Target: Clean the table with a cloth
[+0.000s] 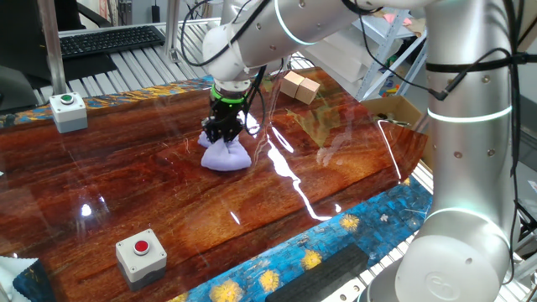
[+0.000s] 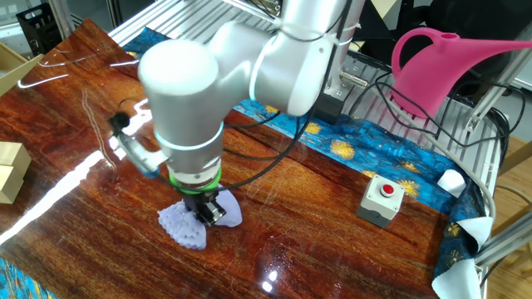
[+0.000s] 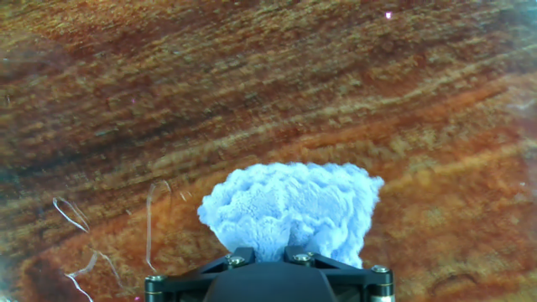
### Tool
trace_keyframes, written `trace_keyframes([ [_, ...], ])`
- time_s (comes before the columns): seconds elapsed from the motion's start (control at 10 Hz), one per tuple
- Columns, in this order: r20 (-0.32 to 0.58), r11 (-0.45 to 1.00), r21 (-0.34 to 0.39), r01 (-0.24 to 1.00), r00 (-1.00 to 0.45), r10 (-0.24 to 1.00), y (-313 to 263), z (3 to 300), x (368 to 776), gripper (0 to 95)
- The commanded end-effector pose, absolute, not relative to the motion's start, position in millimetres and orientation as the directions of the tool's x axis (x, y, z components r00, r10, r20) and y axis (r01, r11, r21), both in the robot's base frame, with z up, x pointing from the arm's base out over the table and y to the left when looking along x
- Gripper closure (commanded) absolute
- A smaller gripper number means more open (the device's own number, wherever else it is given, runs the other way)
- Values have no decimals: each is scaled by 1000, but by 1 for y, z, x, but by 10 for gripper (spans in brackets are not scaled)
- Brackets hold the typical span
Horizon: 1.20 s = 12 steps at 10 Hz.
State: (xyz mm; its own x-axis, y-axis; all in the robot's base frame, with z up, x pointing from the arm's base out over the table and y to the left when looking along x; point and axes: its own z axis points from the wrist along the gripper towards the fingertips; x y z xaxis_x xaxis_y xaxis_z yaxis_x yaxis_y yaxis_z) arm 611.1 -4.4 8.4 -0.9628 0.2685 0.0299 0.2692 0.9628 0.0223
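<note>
Red button box (image 1: 143, 252): grey, at the near edge of the table (image 1: 126, 184), well apart from the cloth.
Arm: bent down from above, wrist vertical, gripper (image 1: 225, 130) pointing straight at the tabletop.
Fingers: drawn close together, pinching the top of the cloth (image 1: 224, 154).
Cloth: lavender wad, bunched between and beneath the fingertips, resting on the wood mid-table; in the hand view it bulges out ahead of the gripper (image 3: 277, 260).
Green button box (image 1: 67, 109): far left edge.
Cardboard boxes (image 1: 299, 85): far side.

One cloth (image 1: 225, 154), two button boxes (image 1: 145, 253) (image 1: 68, 111), two cardboard boxes (image 1: 299, 85), one pink watering can (image 2: 449, 71).
</note>
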Motion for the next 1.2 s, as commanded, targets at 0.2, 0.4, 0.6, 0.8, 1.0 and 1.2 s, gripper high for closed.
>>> trace_keyframes([
  [0.2,32,962,23,271,-962,270,-5,6,616,950],
  [0.4,35,964,19,266,-963,266,-5,7,616,950],
  [0.6,25,967,-9,255,-967,255,-5,7,616,950],
  [0.8,12,972,-28,233,-972,233,-5,7,616,950],
  [1.0,14,979,-22,205,-979,205,-5,7,616,950],
  [1.2,3,987,-15,163,-987,163,-5,7,616,950],
])
